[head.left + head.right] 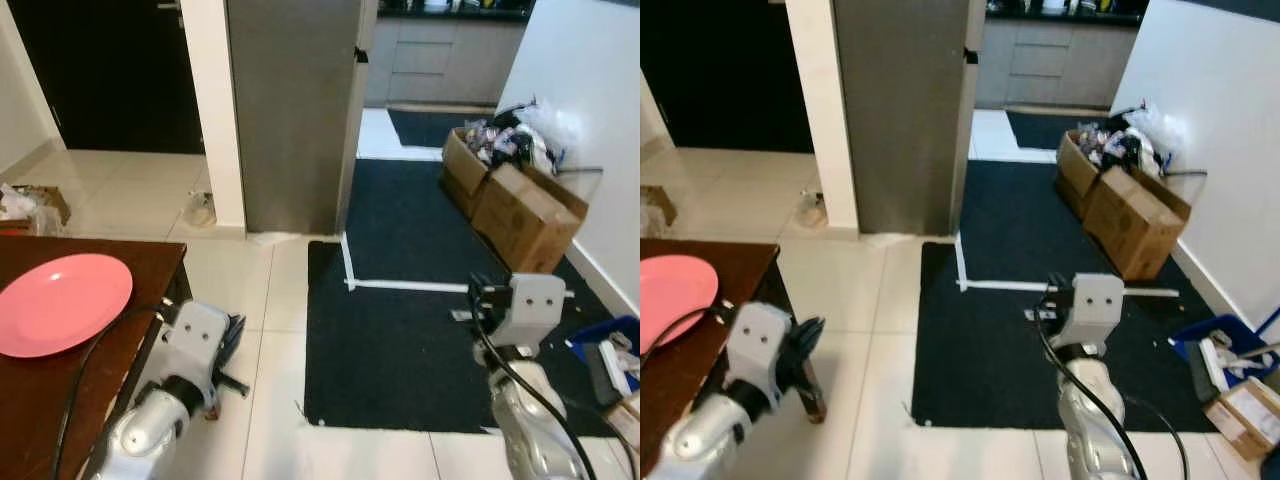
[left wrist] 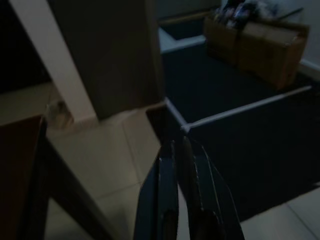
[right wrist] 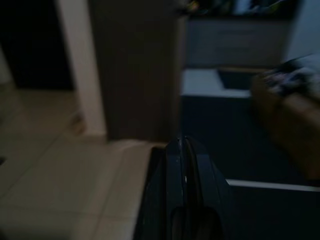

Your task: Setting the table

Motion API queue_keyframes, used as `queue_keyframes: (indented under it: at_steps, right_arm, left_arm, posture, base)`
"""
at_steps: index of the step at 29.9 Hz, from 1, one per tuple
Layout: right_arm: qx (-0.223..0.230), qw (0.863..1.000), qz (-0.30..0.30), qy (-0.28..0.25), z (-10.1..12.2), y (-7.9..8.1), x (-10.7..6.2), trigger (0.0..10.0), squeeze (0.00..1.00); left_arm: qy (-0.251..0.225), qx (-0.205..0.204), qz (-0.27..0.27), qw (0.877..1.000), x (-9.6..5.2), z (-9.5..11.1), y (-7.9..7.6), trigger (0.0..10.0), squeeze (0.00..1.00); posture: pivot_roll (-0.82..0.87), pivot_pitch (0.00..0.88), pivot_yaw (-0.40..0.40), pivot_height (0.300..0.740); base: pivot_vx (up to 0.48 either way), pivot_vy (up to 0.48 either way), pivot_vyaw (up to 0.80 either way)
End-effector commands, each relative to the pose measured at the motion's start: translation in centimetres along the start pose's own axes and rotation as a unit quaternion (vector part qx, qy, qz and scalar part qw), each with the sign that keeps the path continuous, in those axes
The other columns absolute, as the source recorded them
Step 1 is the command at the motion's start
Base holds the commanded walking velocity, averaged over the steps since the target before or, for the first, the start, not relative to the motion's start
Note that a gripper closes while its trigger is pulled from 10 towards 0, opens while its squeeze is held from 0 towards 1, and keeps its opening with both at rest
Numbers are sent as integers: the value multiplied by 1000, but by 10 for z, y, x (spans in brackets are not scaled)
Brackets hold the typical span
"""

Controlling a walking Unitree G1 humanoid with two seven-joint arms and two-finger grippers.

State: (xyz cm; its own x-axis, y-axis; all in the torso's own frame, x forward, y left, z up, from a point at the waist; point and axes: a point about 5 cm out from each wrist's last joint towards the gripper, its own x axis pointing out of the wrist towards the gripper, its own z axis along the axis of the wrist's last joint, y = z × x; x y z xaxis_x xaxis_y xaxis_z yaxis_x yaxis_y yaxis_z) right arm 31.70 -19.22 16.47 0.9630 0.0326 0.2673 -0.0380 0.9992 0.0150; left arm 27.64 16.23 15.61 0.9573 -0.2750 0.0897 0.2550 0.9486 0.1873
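A pink plate (image 1: 62, 301) lies on the dark brown wooden table (image 1: 40, 390) at the lower left. My left gripper (image 2: 179, 145) is held low beside the table's right edge, fingers shut with nothing between them. My right gripper (image 3: 184, 142) is raised over the dark carpet (image 1: 420, 330), its fingers pressed together and empty. Both silver arms point forward, the left (image 1: 180, 375) near the table corner and the right (image 1: 520, 340) out over the carpet.
A grey panel (image 1: 290, 110) and a white door frame (image 1: 215, 110) stand ahead. Open cardboard boxes (image 1: 515, 200) full of clutter line the right wall. A blue bin (image 1: 605, 350) sits at the lower right. Pale tile floor (image 1: 270, 300) lies between the table and the carpet.
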Motion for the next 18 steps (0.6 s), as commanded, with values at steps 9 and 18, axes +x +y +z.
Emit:
queue_keyframes:
  at_steps: [9,18]
  right_arm:
    - [135,988,67,-21,30,22,-1,10000,0]
    - [301,930,194,-81,81,60,-3,10000,0]
  left_arm:
    - [-42,-61,55,996,7,45,8,10000,0]
    - [-78,-62,103,990,17,86,33,10000,0]
  posture:
    - [88,61,44,740]
    - [89,58,48,740]
  base:
    - [0,0,533]
    - [0,0,800]
